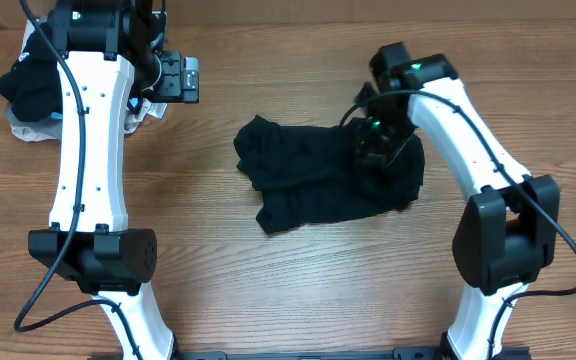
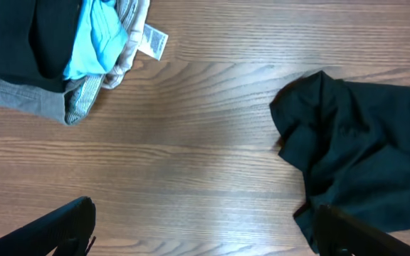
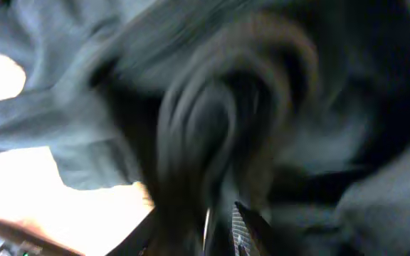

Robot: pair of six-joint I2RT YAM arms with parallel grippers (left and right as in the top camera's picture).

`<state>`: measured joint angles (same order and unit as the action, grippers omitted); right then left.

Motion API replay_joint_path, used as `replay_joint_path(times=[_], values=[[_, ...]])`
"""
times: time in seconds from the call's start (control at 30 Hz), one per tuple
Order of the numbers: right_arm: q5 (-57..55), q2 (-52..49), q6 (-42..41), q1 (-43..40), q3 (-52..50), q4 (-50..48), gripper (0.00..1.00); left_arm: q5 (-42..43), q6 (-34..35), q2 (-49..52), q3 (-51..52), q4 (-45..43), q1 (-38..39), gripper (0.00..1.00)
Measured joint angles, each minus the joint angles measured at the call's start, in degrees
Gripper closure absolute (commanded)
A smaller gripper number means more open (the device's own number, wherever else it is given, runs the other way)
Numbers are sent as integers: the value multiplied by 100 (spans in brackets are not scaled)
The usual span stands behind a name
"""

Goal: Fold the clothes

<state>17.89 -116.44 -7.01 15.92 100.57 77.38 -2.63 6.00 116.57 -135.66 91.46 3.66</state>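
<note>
Atop the black shirt (image 1: pixel 308 185) sits the right gripper (image 1: pixel 378 150), state unreadable; left gripper (image 2: pixel 205 227) spread wide.

A brown wood-grain laminate surface (image 1: pixel 298 290) spans the overhead view, its grain running left to right. Light falls evenly from above, leaving only soft shadows. In the left wrist view the same surface (image 2: pixel 205 142) shows a paler sheen across the middle of the frame. The right wrist view is blurred, with a washed-out bright patch at its left.
</note>
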Motion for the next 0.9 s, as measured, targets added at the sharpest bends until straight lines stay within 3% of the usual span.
replay_joint_path(times=[0.27, 0.4, 0.5, 0.9], values=[[245, 28, 42, 214, 852, 610, 67, 74, 0, 0, 0, -37, 0, 0], [85, 227, 55, 175, 1086, 767, 48, 184, 0, 0, 48, -76, 0, 1], [-142, 328, 90, 94, 1113, 898, 44, 352, -17, 0, 232, -122, 0, 2], [-505, 337, 98, -348, 1113, 960, 34, 2000, -892, 2, 3165, -1786, 275, 0]])
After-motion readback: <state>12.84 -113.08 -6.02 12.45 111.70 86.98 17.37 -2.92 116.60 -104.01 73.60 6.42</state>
